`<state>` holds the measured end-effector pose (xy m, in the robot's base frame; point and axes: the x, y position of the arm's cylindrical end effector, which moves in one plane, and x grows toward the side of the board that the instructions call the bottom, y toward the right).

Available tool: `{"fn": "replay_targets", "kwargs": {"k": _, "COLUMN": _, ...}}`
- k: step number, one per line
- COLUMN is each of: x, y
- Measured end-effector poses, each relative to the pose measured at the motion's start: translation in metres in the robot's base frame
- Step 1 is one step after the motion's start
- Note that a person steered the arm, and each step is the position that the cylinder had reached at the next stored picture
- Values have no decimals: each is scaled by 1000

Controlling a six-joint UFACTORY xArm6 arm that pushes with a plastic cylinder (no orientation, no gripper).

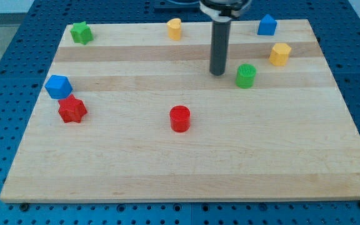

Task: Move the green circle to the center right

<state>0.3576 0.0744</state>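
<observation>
The green circle [245, 75] stands on the wooden board [186, 162], right of the middle and in the upper half. My tip [217, 73] is just to its left, with a small gap between them. The dark rod rises straight up to the view's top edge.
A red cylinder [180, 118] stands near the middle. A blue block [58, 86] and a red star [72, 109] are at the left. A green star [80, 32] is top left, a yellow block [174, 29] top middle, a blue block [267, 25] and a yellow hexagon [280, 54] top right.
</observation>
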Motion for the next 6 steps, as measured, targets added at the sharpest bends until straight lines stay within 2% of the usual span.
{"fn": "replay_targets", "kwargs": {"k": 2, "x": 42, "y": 44}}
{"fn": "replay_targets", "kwargs": {"k": 3, "x": 37, "y": 45}}
{"fn": "replay_targets", "kwargs": {"k": 5, "x": 40, "y": 87}}
{"fn": "replay_targets", "kwargs": {"k": 6, "x": 39, "y": 77}}
